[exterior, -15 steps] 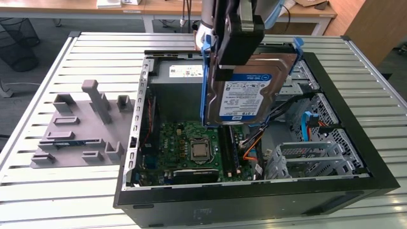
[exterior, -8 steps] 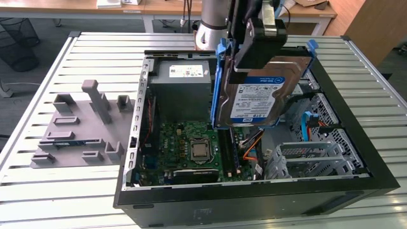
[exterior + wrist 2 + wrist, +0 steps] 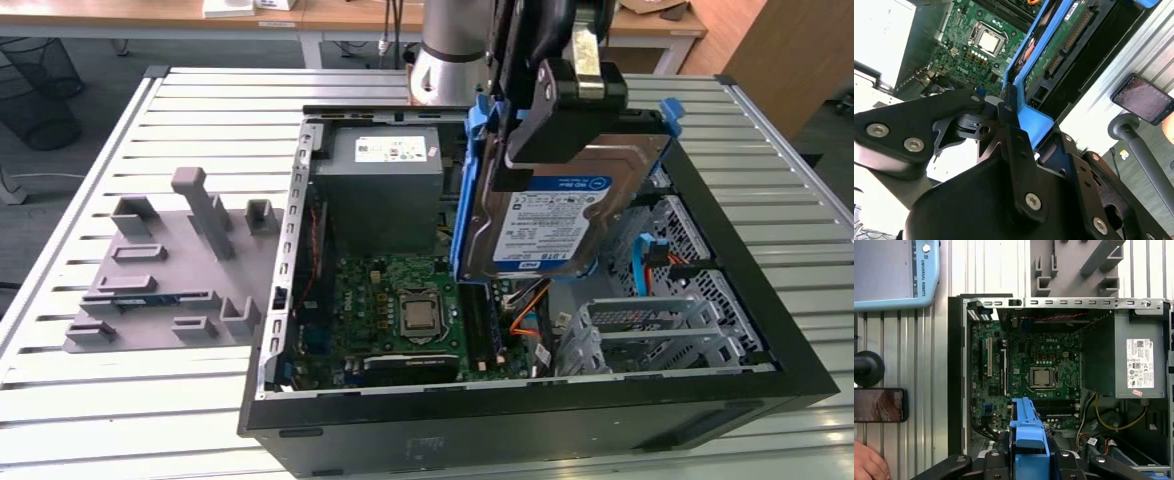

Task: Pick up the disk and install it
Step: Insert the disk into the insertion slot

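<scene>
jaws: clamped on the disk's blue carrier | gripper: holds the disk tilted on edge, label showing, above the open computer case | below: motherboard | beside: gray power supply | case sits on slatted table

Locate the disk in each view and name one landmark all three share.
Exterior view: the disk hangs tilted above the open computer case.
Second wrist view: the disk, circuit board showing, runs out from the gripper.
First wrist view: the disk's blue carrier edge, before the motherboard.
Shared landmark: the processor socket.
</scene>
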`<state>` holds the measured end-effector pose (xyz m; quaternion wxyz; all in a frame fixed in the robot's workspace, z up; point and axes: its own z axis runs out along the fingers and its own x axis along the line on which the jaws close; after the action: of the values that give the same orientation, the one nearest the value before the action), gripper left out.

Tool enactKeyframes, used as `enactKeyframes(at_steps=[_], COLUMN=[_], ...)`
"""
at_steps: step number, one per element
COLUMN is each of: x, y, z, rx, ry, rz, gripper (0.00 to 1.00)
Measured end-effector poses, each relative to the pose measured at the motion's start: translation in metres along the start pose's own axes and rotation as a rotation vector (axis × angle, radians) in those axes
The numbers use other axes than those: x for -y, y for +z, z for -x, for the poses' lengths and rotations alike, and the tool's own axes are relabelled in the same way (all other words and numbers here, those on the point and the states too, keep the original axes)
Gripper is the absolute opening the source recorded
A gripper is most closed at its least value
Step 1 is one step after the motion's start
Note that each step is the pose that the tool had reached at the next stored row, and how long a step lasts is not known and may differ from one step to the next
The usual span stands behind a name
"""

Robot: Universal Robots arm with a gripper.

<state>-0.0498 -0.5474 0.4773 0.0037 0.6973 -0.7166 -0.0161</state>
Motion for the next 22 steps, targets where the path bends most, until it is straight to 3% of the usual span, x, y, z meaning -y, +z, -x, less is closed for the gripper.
enactKeyframes(at_steps=[4, 11, 18, 22], x=[0.0029, 0.0214, 0.0268, 0.0347], y=[0.0014, 0.0034, 0.0055, 0.0074], z=[-0.0049, -0.0063, -0.0162, -0.0182], rx=[0.0002, 0.0, -0.0001, 0.0002], ry=[0.0, 0.0, 0.0, 0.001], rz=[0.0, 0.0001, 0.0, 0.0], gripper=[0.36, 0.36, 0.36, 0.36])
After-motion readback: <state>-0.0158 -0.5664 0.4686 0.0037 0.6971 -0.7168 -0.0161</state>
